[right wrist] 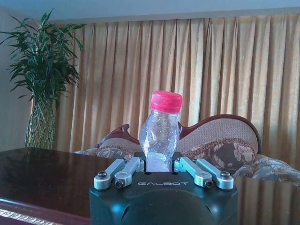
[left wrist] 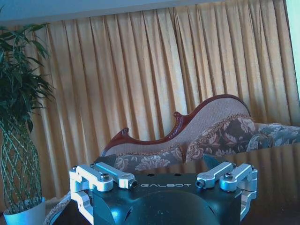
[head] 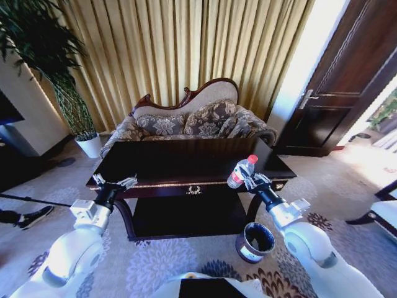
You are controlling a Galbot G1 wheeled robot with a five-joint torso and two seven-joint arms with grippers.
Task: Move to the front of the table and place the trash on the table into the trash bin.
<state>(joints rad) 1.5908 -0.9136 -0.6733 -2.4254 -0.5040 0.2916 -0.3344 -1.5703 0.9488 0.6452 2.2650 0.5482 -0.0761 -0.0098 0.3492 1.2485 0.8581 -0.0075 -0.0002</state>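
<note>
The table [head: 167, 162] is dark and glossy and stands straight ahead, with a gold ornament on its front rail. My right gripper [head: 248, 181] [right wrist: 160, 165] is shut on the trash, a clear plastic bottle [head: 242, 172] [right wrist: 161, 132] with a red cap. It holds the bottle roughly upright above the table's front right corner. The trash bin [head: 254, 242], dark and round with a silvery rim, stands on the carpet below, just beside my right forearm. My left gripper [head: 115, 183] [left wrist: 164, 182] hovers open and empty at the table's front left edge.
A patterned sofa [head: 192, 121] stands behind the table, in front of gold curtains. A tall plant in a white pot [head: 90, 144] is at the back left and a dark door [head: 338, 81] at the right. A person's shoe [head: 31, 217] lies at the left, and a seat's edge [head: 381, 214] at the right.
</note>
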